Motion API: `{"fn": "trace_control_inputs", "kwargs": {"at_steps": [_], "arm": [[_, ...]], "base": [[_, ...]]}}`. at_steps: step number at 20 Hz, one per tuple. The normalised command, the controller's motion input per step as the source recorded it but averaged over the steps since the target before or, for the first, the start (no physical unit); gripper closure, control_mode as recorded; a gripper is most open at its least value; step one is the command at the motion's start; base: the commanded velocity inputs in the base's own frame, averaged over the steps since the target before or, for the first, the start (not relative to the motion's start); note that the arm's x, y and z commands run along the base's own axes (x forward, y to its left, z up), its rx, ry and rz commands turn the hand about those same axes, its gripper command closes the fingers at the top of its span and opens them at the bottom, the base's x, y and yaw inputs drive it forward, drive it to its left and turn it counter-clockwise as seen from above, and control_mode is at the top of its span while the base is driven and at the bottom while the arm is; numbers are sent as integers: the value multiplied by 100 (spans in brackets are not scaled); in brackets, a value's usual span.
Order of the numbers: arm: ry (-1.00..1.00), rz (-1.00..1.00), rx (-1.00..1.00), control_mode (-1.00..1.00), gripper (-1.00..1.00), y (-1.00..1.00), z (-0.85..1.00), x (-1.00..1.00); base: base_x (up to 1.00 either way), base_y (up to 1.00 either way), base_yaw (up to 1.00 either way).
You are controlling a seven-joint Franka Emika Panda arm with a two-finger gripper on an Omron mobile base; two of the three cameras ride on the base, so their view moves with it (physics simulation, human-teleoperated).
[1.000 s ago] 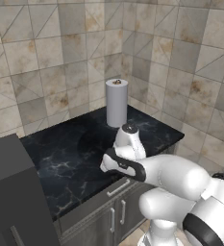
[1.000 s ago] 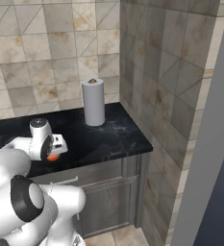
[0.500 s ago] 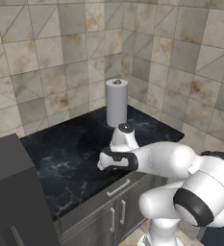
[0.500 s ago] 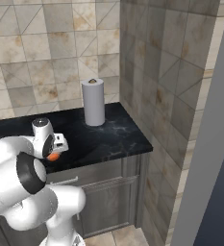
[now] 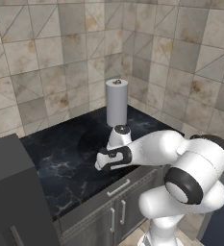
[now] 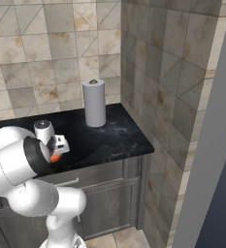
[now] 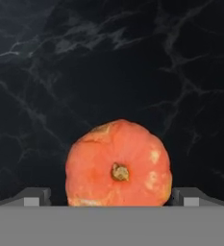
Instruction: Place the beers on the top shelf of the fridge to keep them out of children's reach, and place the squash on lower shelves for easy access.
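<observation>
The gripper [image 7: 111, 197] fingers [image 7: 34, 196] stand wide, flanking the squash [image 7: 118, 164] on the black surface [image 5: 60, 153], near its front edge, with open marble beyond.

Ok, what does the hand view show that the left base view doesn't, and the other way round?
Hand view: the squash from above, stem up, sitting on the black counter between the open gripper fingertips, one tip to each side. Left base view: the paper towel roll standing near the tiled wall corner, the cabinet doors below, and a dark appliance at left. Both share the black marble counter.
</observation>
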Motion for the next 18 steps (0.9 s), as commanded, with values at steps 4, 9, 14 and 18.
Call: {"fn": "trace_control_inputs", "kwargs": {"at_steps": [4, 9, 14, 18], "arm": [[0, 0, 0, -100, -100, 1, -14, 12], [0, 0, 0, -100, -100, 0, -17, 2], [0, -1, 0, -100, -100, 0, -20, 0], [0, -1, 0, -100, -100, 0, -19, 0]], "base": [[0, 0, 0], [0, 0, 0], [0, 0, 0], [0, 0, 0]]}}
